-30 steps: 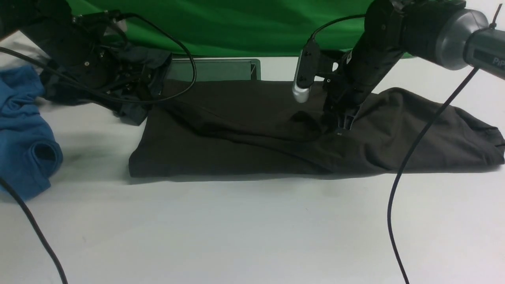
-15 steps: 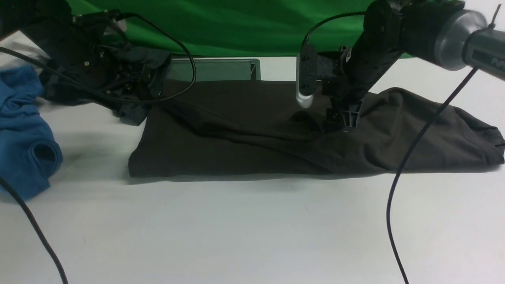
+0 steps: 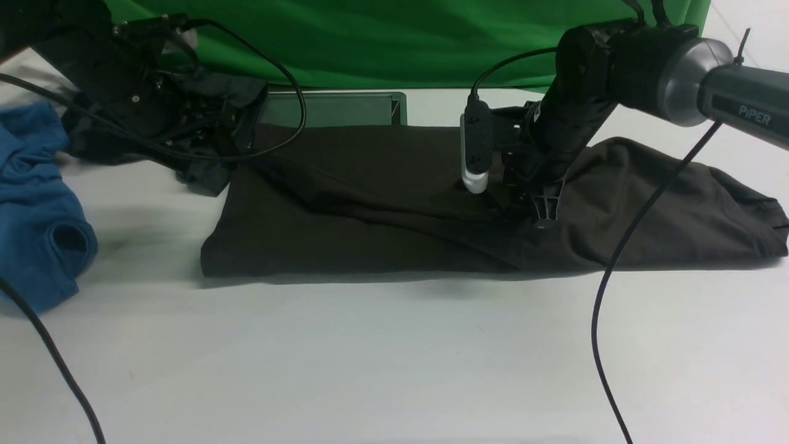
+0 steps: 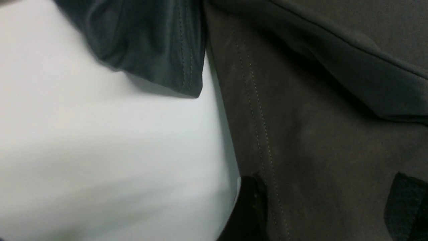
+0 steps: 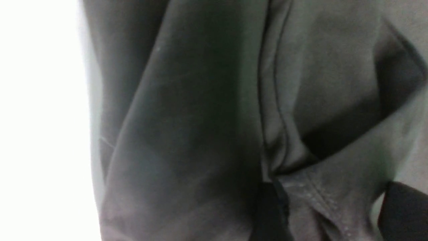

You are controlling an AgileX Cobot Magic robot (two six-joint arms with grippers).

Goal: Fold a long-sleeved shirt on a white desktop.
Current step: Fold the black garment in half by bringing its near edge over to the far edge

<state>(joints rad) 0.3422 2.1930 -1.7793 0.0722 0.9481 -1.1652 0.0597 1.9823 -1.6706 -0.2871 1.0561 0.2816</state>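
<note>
The long-sleeved shirt (image 3: 382,203) lies as a long dark olive-brown band across the white desktop (image 3: 394,357). Its right end is bunched in folds. My right gripper (image 3: 542,216) presses down on the shirt's middle right. In the right wrist view the right gripper (image 5: 334,214) is open, and a stitched fabric edge (image 5: 321,197) lies between its fingers. My left gripper (image 4: 327,214) is open just above the shirt's stitched hem (image 4: 257,127) at the shirt's far left corner, holding nothing. The chest print and neck label are hidden.
A dark teal-grey garment (image 3: 209,111) lies under my left arm, next to the shirt's corner. A blue garment (image 3: 37,203) is heaped at the left edge. The silver cable slot (image 3: 333,110) sits behind the shirt, before the green backdrop (image 3: 370,37). Black cables (image 3: 607,308) hang in front.
My right gripper has come down and a little nearer, onto the shirt's fabric, and its wrist has turned. The left arm and the shirt's outline have stayed still.
</note>
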